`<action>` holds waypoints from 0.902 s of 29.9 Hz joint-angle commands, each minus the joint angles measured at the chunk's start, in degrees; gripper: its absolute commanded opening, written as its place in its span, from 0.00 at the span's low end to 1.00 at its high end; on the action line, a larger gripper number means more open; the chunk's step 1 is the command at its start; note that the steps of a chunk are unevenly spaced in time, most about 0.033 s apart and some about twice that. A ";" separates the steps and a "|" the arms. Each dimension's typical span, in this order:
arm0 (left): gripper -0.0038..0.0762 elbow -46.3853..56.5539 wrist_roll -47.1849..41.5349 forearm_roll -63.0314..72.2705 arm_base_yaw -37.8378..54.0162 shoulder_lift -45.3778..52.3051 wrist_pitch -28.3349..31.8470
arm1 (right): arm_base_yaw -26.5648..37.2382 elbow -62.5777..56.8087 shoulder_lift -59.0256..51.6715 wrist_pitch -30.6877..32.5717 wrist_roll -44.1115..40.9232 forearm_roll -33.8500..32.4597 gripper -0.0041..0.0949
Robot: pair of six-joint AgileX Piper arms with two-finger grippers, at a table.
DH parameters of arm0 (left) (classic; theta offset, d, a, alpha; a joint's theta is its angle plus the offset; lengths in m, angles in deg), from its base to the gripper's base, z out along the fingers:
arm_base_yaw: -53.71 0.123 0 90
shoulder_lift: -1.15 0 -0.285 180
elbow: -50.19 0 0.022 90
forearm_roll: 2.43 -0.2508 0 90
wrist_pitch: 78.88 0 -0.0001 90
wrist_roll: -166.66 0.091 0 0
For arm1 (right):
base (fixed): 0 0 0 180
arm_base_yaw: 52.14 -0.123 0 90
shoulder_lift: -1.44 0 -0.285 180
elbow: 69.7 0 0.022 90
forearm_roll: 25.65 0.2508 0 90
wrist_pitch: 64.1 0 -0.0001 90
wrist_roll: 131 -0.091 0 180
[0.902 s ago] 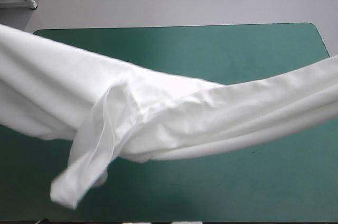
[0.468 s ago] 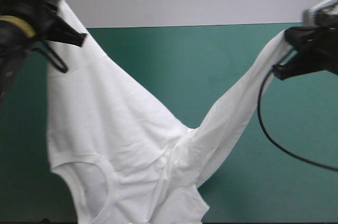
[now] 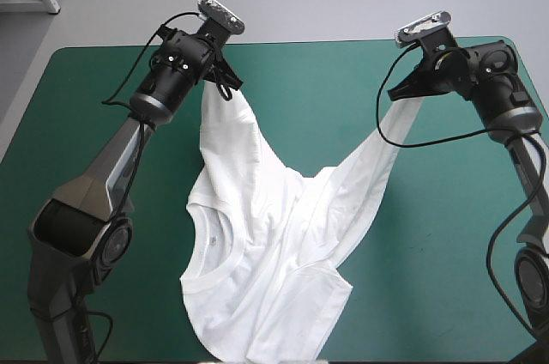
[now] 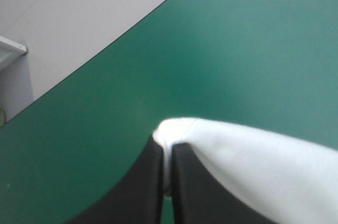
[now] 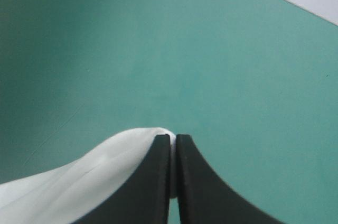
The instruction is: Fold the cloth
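Left hand (image 3: 225,83): raised over the far left part of the tabletop (image 3: 343,72). Its black fingers (image 4: 145,187) are all but closed, with an edge of the white T-shirt (image 3: 266,244) pinched between their tips.
Right hand (image 3: 396,94): raised over the far right part, well apart from the left hand. Its fingers are likewise nearly together, clamping a thin fold of the cloth.
Cloth at the left hand: it spills over one side of the fingers and falls away as a broad white band.
Cloth at the right hand: a narrower, rolled band runs down and inward.
Shape: the two bands meet near the middle of the tabletop, making a V open toward the far edge.
Where it rests: the upper parts hang from the hands. The rest lies crumpled on the teal-green cover, reaching the near edge.
Long axis: from the far side toward the near edge, leaning slightly left.
Neck opening (image 3: 204,248): on the lying part, left of centre, toward the near left.
Cover: shows inside the V and on both sides of the garment.
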 commanded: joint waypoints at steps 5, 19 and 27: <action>0.07 -7.34 3.42 13.30 9.71 0.47 11.14 | 7.11 4.35 -2.29 -11.87 -0.56 -1.63 0.03; 0.14 -7.34 4.93 21.69 12.31 -4.60 14.09 | 11.46 4.51 3.62 -6.32 1.97 7.29 0.40; 0.57 -7.34 4.47 22.47 12.31 -1.34 12.81 | 11.46 7.17 1.25 -4.86 -1.46 4.43 0.63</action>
